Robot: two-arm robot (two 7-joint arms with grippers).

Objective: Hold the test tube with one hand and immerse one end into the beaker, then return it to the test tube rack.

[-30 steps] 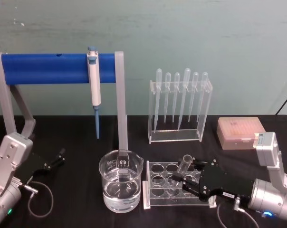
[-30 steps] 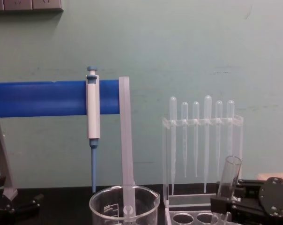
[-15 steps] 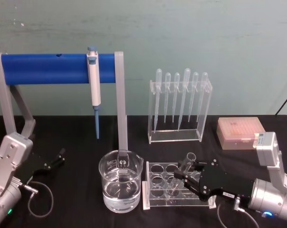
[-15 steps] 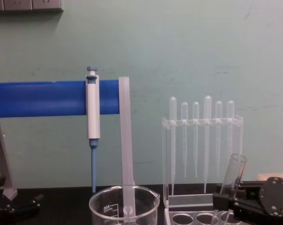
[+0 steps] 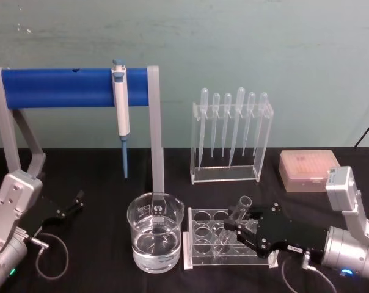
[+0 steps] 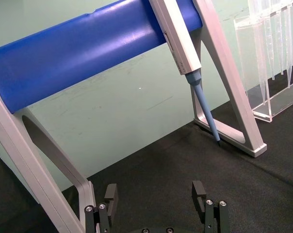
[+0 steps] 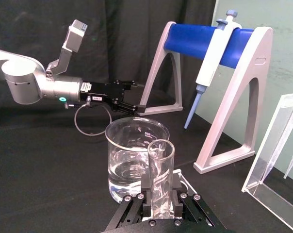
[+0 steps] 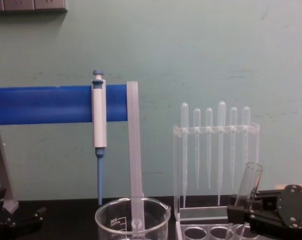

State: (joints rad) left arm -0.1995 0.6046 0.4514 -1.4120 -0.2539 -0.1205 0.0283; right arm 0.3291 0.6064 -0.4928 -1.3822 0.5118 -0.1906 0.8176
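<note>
- Black table (image 5: 99,177) under a pale green wall, and the action is at the rack.
- Right end effector (image 5: 230,229) is pinching the one test tube (image 5: 237,212) partway up, a finger on each side, low over the clear rack (image 5: 197,261).
- The tube's long axis is tilted: open rim up and leaning to the robot's right, rounded end down among the rack's holes.
- One beaker (image 5: 133,224), water in it, stands just left of the rack. Its white print is too small to read, and so is the end effector's white label.
- Further back are six pipettes (image 5: 230,119) in a clear stand and one pipettor (image 5: 121,104) hanging on the blue bar (image 5: 56,88). One pink box (image 5: 306,168) sits at right.
- Left end effector (image 5: 73,204) sits low at far left, fingers spread, gripping nothing.
</note>
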